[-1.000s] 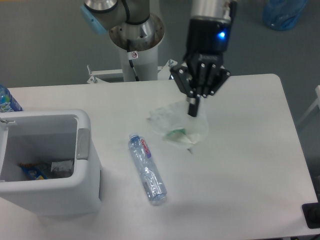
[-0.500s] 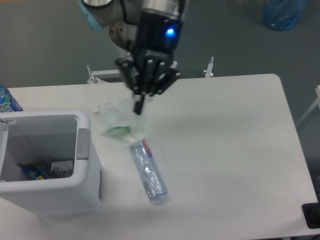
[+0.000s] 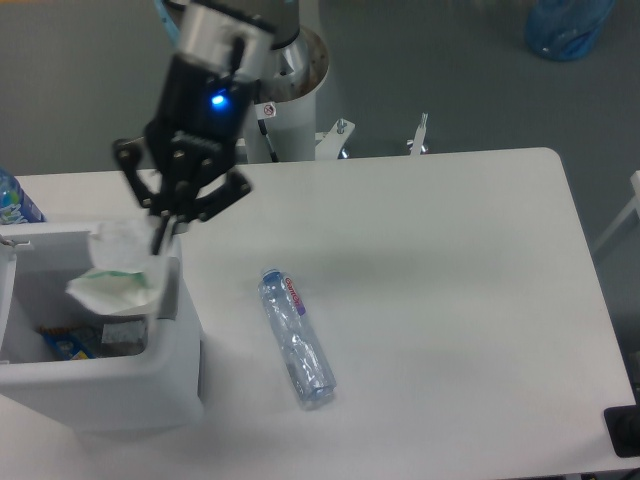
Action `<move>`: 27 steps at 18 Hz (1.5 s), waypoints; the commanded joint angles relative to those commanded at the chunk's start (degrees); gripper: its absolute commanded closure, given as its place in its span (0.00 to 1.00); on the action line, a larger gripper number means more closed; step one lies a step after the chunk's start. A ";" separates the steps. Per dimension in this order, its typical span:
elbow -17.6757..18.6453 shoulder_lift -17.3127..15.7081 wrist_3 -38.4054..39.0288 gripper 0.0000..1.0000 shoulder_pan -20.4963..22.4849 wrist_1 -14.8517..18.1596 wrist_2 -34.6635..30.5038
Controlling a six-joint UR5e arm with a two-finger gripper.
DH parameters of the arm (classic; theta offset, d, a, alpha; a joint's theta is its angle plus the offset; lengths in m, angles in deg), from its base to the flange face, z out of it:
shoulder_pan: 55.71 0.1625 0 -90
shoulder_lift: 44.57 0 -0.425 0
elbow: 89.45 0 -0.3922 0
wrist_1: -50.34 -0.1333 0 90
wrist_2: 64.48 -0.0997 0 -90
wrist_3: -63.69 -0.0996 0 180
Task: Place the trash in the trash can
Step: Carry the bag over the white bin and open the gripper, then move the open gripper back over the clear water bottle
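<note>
My gripper is shut on a piece of trash, a crumpled white carton scrap with green marks. The scrap hangs over the opening of the white trash can at the table's left, just inside its right wall. The other piece of trash, a crushed clear plastic bottle with a red-and-white label, lies on the table to the right of the can, away from the gripper.
Inside the can lie a few dark and blue scraps. A blue-labelled bottle stands at the far left edge behind the can. The robot's base column rises behind the table.
The gripper has carried the carton scrap leftward from the table's middle, past the bottle, to above the trash can's opening. The bottle has not moved.
</note>
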State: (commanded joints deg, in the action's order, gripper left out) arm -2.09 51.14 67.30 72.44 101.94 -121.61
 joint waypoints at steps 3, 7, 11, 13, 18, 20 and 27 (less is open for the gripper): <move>1.50 0.09 -0.96 0.75 -1.41 -0.09 -0.09; 2.20 0.09 -4.47 0.15 -1.68 -0.09 -0.26; 2.11 -0.26 -5.19 0.00 -1.59 0.17 -0.96; 2.11 -0.26 -5.01 0.00 -0.98 0.26 -1.40; 1.94 0.09 -5.45 0.00 3.33 -0.17 -1.84; 1.67 0.61 -6.32 0.00 4.38 -0.18 -6.74; 2.38 1.05 -16.87 0.00 7.81 1.05 -18.90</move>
State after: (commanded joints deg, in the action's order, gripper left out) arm 0.29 52.20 50.43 80.25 102.99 -140.50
